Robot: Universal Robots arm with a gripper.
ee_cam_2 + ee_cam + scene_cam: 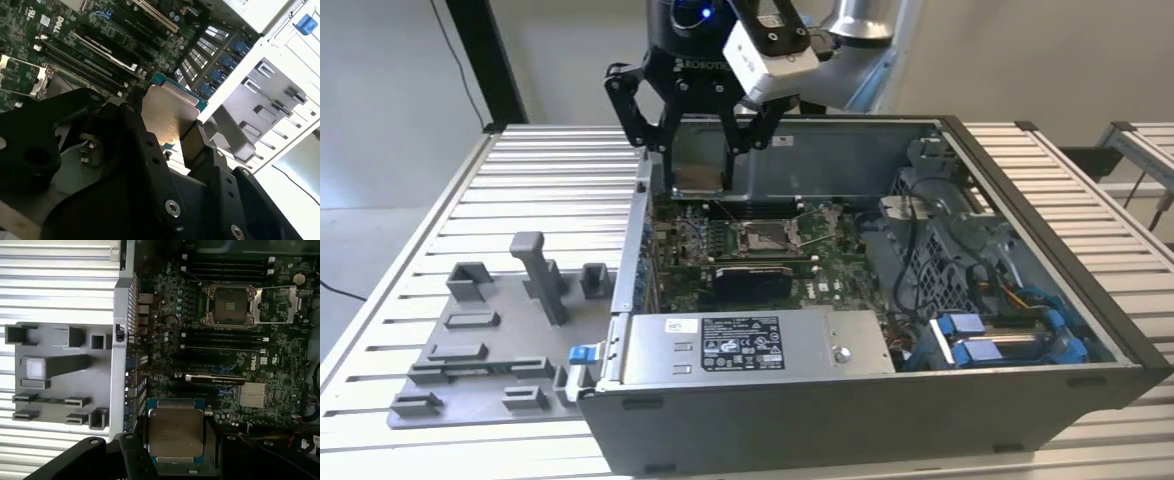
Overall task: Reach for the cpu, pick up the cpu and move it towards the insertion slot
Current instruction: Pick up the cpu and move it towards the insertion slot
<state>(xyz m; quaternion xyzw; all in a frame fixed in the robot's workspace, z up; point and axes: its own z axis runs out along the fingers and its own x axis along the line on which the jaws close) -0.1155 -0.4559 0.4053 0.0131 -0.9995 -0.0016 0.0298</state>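
Cpu (175,434) clamped in hand (176,440) above motherboard (220,365).

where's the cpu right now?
The small flat square silvery-topped cpu is clamped in the arm's black hand, held above the open computer case near its rear wall, not yet over the shiny-framed square insertion slot in the first wrist view.

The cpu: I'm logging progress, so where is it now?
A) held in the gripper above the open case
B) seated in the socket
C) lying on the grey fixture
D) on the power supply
A: the cpu sits clamped in the gripper over the motherboard, while the insertion slot is bare.
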